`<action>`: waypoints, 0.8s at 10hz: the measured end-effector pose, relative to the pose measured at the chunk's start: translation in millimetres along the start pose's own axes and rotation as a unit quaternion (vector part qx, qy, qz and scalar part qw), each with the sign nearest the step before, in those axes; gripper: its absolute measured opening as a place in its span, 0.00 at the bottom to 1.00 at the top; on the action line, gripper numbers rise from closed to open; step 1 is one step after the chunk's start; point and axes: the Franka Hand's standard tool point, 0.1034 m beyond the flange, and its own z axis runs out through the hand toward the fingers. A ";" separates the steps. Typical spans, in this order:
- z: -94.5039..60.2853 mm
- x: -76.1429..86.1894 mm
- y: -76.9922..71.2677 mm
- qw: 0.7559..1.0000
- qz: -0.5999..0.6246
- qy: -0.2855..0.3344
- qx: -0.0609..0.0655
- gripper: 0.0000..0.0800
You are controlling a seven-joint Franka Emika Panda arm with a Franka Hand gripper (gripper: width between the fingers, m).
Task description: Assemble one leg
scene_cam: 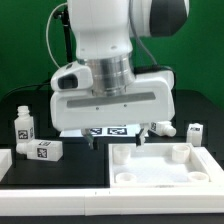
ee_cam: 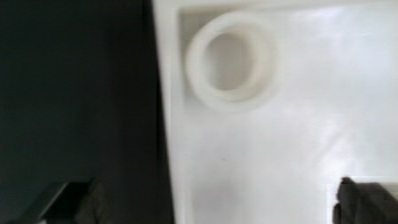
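Several small white legs with marker tags are on the black table. One leg [scene_cam: 23,127] stands upright at the exterior view's left, one leg [scene_cam: 42,149] lies in front of it, and another leg [scene_cam: 194,131] lies at the right. My gripper [scene_cam: 119,140] is open and empty, low over the far left edge of the large white tray-like piece [scene_cam: 165,165]. In the wrist view my gripper [ee_cam: 214,200] has its dark fingertips [ee_cam: 63,202] spread wide, one over the black table, one over the tray-like piece [ee_cam: 285,140]. A round corner hole [ee_cam: 231,70] lies ahead of it. No leg shows in the wrist view.
The marker board [scene_cam: 110,130] lies behind the gripper, partly hidden. Another small white part [scene_cam: 165,127] sits near the tray-like piece's far edge. A white block [scene_cam: 5,163] lies at the exterior view's front left. The green wall stands behind.
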 end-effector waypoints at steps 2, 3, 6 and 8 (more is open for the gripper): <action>-21.0 -21.6 -41.3 1.000 0.014 0.003 0.002 0.81; -17.2 -22.2 -42.8 1.000 0.010 0.022 -0.002 0.81; -11.7 -31.2 -42.7 0.997 0.025 -0.070 0.006 0.81; 4.3 -61.1 -58.8 0.984 0.079 -0.157 -0.004 0.81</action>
